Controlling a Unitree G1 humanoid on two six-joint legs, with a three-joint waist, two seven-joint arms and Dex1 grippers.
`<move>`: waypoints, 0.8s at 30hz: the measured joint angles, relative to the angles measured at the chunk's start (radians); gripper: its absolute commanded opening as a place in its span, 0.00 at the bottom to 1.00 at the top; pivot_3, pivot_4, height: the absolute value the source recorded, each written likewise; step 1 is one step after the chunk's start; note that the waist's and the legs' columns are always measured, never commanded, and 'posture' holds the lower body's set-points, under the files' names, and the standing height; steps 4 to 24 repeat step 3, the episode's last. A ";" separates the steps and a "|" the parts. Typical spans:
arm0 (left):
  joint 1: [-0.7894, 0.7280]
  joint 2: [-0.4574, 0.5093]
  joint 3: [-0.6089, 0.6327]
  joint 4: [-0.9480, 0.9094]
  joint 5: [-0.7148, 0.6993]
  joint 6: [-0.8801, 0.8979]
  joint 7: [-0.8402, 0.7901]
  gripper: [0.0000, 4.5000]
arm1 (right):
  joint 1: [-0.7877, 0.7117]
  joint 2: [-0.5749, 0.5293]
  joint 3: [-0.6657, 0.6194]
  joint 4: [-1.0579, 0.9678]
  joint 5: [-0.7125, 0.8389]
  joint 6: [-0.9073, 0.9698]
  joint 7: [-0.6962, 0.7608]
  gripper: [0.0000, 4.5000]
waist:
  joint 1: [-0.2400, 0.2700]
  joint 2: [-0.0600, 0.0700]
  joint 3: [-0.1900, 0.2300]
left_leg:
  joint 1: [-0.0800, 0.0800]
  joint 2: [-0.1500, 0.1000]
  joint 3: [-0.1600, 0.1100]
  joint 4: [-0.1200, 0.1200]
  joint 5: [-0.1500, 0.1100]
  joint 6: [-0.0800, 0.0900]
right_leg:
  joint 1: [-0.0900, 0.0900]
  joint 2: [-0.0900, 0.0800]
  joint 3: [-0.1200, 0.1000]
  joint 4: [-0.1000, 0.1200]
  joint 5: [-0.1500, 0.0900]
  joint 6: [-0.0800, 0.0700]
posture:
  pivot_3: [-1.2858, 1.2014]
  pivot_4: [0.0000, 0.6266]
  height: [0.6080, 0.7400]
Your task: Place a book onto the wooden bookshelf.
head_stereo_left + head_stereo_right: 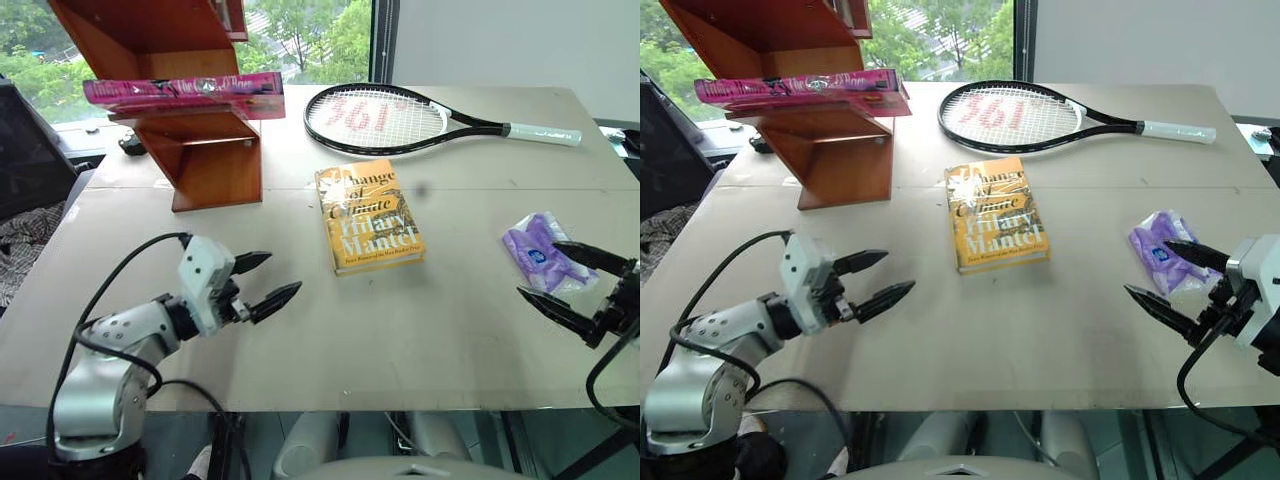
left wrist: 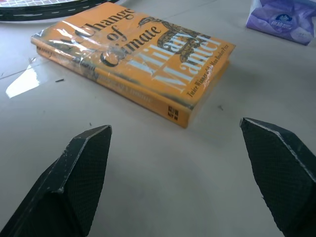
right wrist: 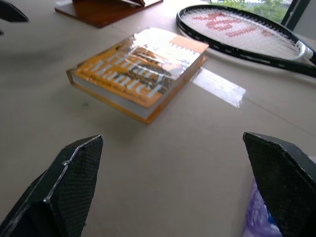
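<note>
The magenta-pink book (image 1: pixel 185 92) lies flat on a board of the reddish-brown wooden bookshelf (image 1: pixel 215 165), which stands at the table's far left. Its ends stick out past the shelf's sides. My left gripper (image 1: pixel 283 273) hovers low over the near-left part of the table, open and holding nothing, well short of the shelf. My right gripper (image 1: pixel 538 268) is at the table's right edge, open and holding nothing, beside a purple packet. In the left wrist view the left fingers (image 2: pixel 81 170) point toward the orange book (image 2: pixel 133 54).
An orange-yellow book (image 1: pixel 369 215) lies flat at the table's middle. A black tennis racket (image 1: pixel 385 118) with a white grip lies behind it. The purple tissue packet (image 1: pixel 536 247) rests near the right edge. The grey tabletop (image 1: pixel 420 340) is bare between the grippers.
</note>
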 measured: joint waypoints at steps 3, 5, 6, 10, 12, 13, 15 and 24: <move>0.032 0.016 0.012 0.034 -0.015 -0.039 -0.003 0.95 | 0.024 0.017 -0.006 0.003 -0.028 -0.021 0.007 1.00 | -0.001 0.001 -0.001 | 0.002 0.000 0.001 -0.001 0.000 0.000 | 0.001 0.000 0.001 -0.001 0.000 0.000 | 0.52 0.24 1.00; 0.032 0.016 0.012 0.034 -0.015 -0.039 -0.003 0.95 | 0.024 0.017 -0.006 0.003 -0.028 -0.021 0.007 1.00 | -0.001 0.001 -0.001 | 0.002 0.000 0.001 -0.001 0.000 0.000 | 0.001 0.000 0.001 -0.001 0.000 0.000 | 0.52 0.24 1.00; 0.032 0.016 0.012 0.034 -0.015 -0.039 -0.003 0.95 | 0.024 0.017 -0.006 0.003 -0.028 -0.021 0.007 1.00 | -0.001 0.001 -0.001 | 0.002 0.000 0.001 -0.001 0.000 0.000 | 0.001 0.000 0.001 -0.001 0.000 0.000 | 0.52 0.24 1.00; 0.032 0.016 0.012 0.034 -0.015 -0.039 -0.003 0.95 | 0.024 0.017 -0.006 0.003 -0.028 -0.021 0.007 1.00 | -0.001 0.001 -0.001 | 0.002 0.000 0.001 -0.001 0.000 0.000 | 0.001 0.000 0.001 -0.001 0.000 0.000 | 0.52 0.24 1.00; 0.032 0.016 0.012 0.034 -0.015 -0.039 -0.003 0.95 | 0.024 0.017 -0.006 0.003 -0.028 -0.021 0.007 1.00 | -0.001 0.001 -0.001 | 0.002 0.000 0.001 -0.001 0.000 0.000 | 0.001 0.000 0.001 -0.001 0.000 0.000 | 0.52 0.24 1.00; 0.032 0.016 0.012 0.034 -0.015 -0.039 -0.003 0.95 | 0.024 0.017 -0.006 0.003 -0.028 -0.021 0.007 1.00 | -0.001 0.001 -0.001 | 0.002 0.000 0.001 -0.001 0.000 0.000 | 0.001 0.000 0.001 -0.001 0.000 0.000 | 0.52 0.24 1.00; 0.032 0.016 0.012 0.034 -0.015 -0.039 -0.003 0.95 | 0.024 0.017 -0.006 0.003 -0.028 -0.021 0.007 1.00 | -0.001 0.001 -0.001 | 0.002 0.000 0.001 -0.001 0.000 0.000 | 0.001 0.000 0.001 -0.001 0.000 0.000 | 0.52 0.24 1.00; 0.032 0.016 0.012 0.034 -0.015 -0.039 -0.003 0.95 | 0.024 0.017 -0.006 0.003 -0.028 -0.021 0.007 1.00 | -0.001 0.001 -0.001 | 0.002 0.000 0.001 -0.001 0.000 0.000 | 0.001 0.000 0.001 -0.001 0.000 0.000 | 0.52 0.24 1.00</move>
